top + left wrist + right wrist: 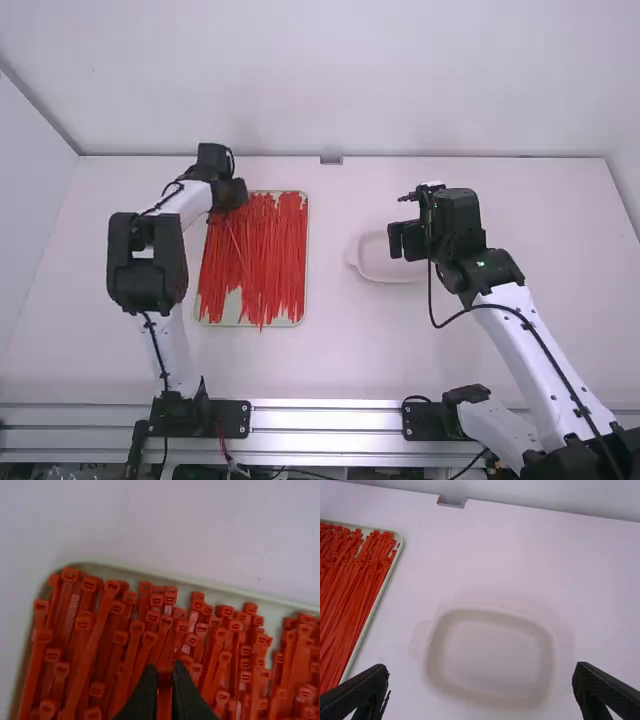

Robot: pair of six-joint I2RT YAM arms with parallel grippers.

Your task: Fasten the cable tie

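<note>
A heap of red cable ties (pixel 255 258) lies on a pale tray (pixel 303 300) left of the table's middle. My left gripper (pixel 228 192) sits low over the tray's far left corner. In the left wrist view its fingertips (pixel 145 690) are pressed close together around one red cable tie (pixel 164 700) among the tie heads (pixel 150 630). My right gripper (pixel 420 215) hovers above a white dish (pixel 380 262); its fingers (pixel 360 687) stand wide apart with nothing between them, the dish (pixel 490 655) below.
A small grey bracket (pixel 331 158) sits at the table's back edge. The white table surface (pixel 520 230) stretches bare to the right of the dish and in front of the tray.
</note>
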